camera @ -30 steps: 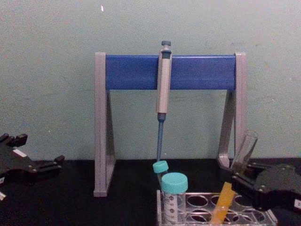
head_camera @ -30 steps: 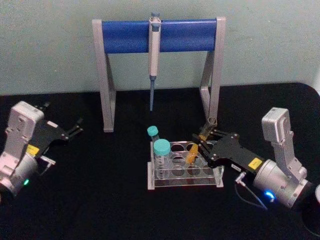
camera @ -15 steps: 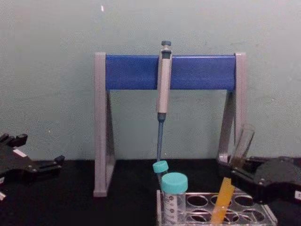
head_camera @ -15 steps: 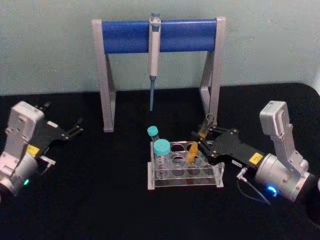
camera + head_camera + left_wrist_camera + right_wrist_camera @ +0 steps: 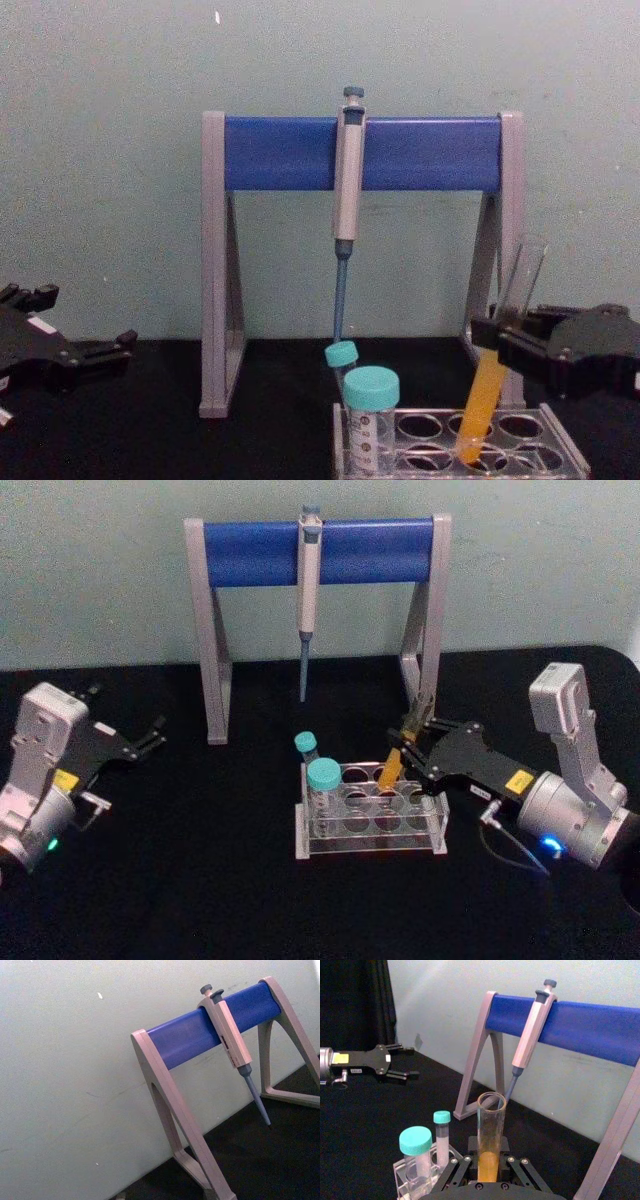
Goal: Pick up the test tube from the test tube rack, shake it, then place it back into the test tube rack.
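Clamping the tilted test tube (image 5: 482,400) with the right gripper (image 5: 405,745), base inside the test tube rack (image 5: 370,842), for lifting out; left gripper (image 5: 153,736) idle, open, far left.

Head view looks down, chest view level; both share the test tube rack (image 5: 371,845).

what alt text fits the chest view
The right gripper, at the right edge, grips the tilted test tube, its lower end at the holes of the test tube rack. Teal-capped tubes stand in the rack; a pipette hangs on the stand behind. The left gripper rests open at the left edge.
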Motion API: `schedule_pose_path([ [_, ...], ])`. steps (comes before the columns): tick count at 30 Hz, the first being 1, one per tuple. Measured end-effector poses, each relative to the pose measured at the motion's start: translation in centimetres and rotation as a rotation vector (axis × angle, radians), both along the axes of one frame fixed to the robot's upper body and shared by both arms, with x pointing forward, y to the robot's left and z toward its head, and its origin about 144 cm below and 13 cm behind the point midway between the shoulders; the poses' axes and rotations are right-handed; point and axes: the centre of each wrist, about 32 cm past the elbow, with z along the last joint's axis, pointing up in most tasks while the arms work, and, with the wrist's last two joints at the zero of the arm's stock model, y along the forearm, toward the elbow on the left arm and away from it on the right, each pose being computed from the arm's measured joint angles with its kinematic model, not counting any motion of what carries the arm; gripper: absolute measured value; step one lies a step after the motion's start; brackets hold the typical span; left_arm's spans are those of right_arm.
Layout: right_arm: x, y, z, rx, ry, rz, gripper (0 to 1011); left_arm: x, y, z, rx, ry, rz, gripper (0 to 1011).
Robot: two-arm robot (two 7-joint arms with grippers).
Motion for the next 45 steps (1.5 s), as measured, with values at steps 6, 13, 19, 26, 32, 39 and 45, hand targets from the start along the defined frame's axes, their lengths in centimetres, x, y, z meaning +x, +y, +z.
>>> schedule_pose_path([
  [6,0.1,0.0,0.7,0.006,-0.012,0.007,229,0.0,0.0,0.0,0.000,0.000,0.000,1001],
  [13,0.1,0.0,1.5,0.002,-0.027,0.018,229,0.0,0.0,0.0,0.000,0.000,0.000,1001],
  [19,0.0,0.0,2.3,-0.005,-0.041,0.030,229,0.0,0.0,0.0,0.000,0.000,0.000,1001],
  [26,-0.2,0.0,2.9,-0.001,-0.038,0.034,229,0.0,0.0,0.0,0.000,0.000,0.000,1001],
  [32,-0.4,-0.4,3.5,0.002,-0.040,0.016,229,0.0,0.0,0.0,0.000,0.000,0.000,1001],
  [39,-0.7,-1.1,3.7,0.009,-0.037,-0.010,229,0.0,0.0,0.0,0.000,0.000,0.000,1001],
  [45,-0.4,-1.6,3.8,0.018,-0.037,-0.029,229,0.0,0.0,0.0,0.000,0.000,0.000,1002],
])
